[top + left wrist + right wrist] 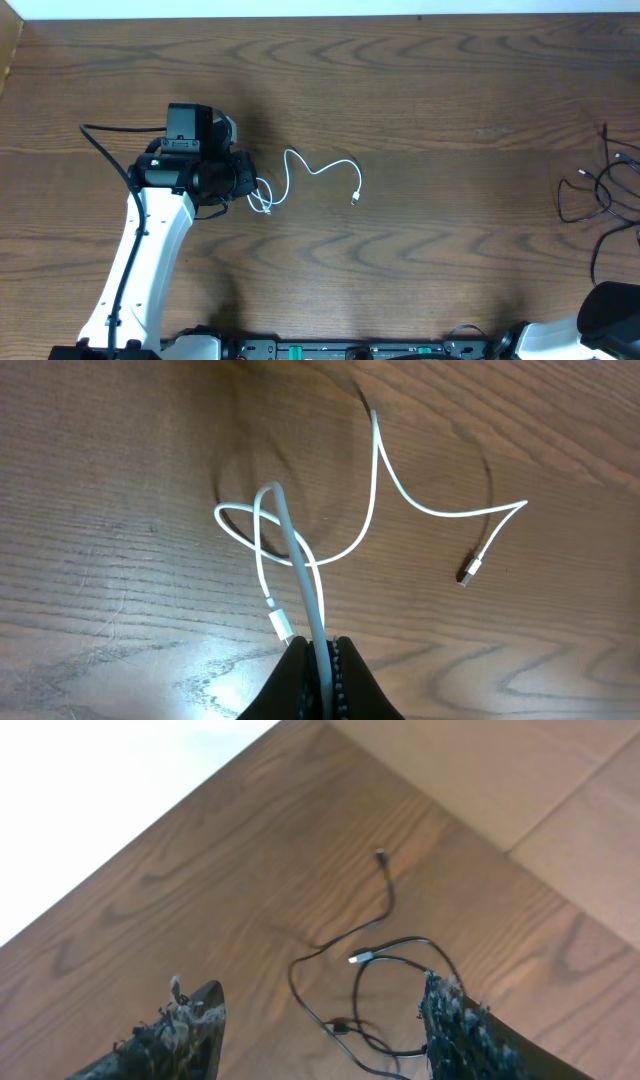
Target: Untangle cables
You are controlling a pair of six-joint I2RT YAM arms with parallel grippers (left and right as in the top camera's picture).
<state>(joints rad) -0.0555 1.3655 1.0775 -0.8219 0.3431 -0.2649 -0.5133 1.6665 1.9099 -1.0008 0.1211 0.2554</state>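
Observation:
The white cable (318,170) lies in loose curves on the wooden table, left of centre. My left gripper (322,648) is shut on one strand of the white cable (300,550), near a small loop and one plug end (281,626). The other plug (468,572) rests free on the table to the right. The black cables lie in a loose tangle at the far right edge. My right gripper (320,1010) hovers open above the black cables (385,945), with nothing between its fingers. The white cable lies far from the black ones.
The left arm (150,230) reaches in from the bottom left, with its own thick black wire (105,150) trailing to the left. Part of the right arm (610,310) shows at the bottom right corner. A pale floor edge (560,780) lies beyond the table.

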